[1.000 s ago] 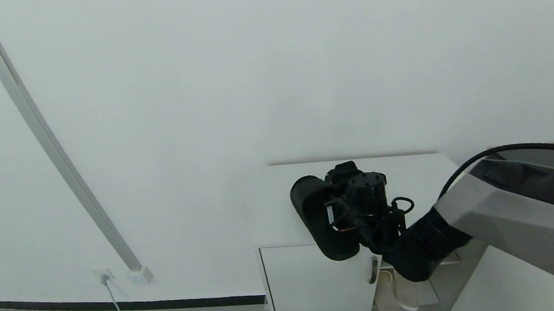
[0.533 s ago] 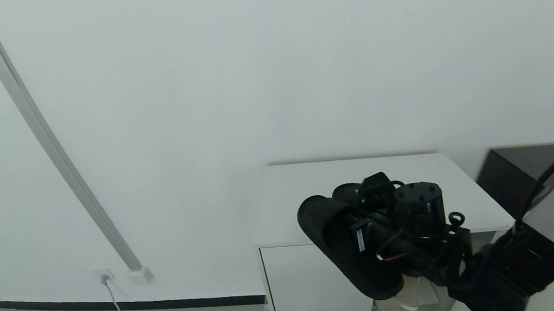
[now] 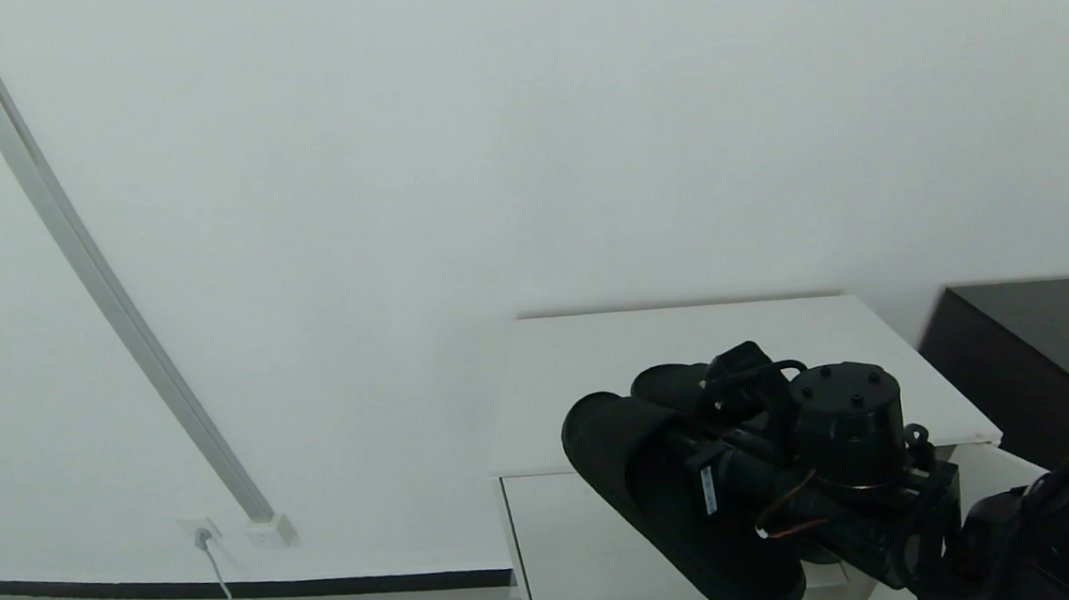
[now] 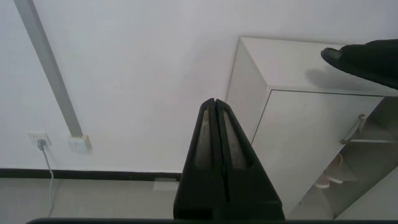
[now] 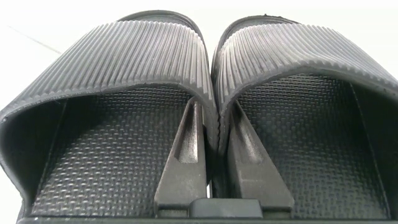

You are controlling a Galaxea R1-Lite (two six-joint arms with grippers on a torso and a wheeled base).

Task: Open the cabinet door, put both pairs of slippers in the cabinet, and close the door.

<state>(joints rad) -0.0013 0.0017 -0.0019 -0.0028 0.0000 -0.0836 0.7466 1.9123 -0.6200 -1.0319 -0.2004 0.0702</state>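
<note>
A pair of black slippers [image 3: 670,488] hangs in front of the white cabinet [image 3: 597,380], just off its front edge. My right gripper [image 3: 712,480] is shut on them. The right wrist view shows both slippers [image 5: 124,124] side by side, with my right gripper [image 5: 211,112] pinching their inner strap edges together. The cabinet's left door [image 4: 308,146] is closed; the right side stands open, and a pair of white slippers [image 4: 329,177] sits on a shelf inside. My left gripper [image 4: 215,106] is shut on nothing, low and off to the cabinet's left.
A dark cabinet [image 3: 1026,331] stands to the right of the white one. A grey conduit [image 3: 90,265] runs down the wall to a socket [image 3: 201,533] with a plugged cord. The closed door has a handle [image 4: 356,127] at its inner edge.
My right arm has drawn back with the black slippers, carrying them from over the cabinet top to in front of its doors. The left gripper was already shut earlier.
</note>
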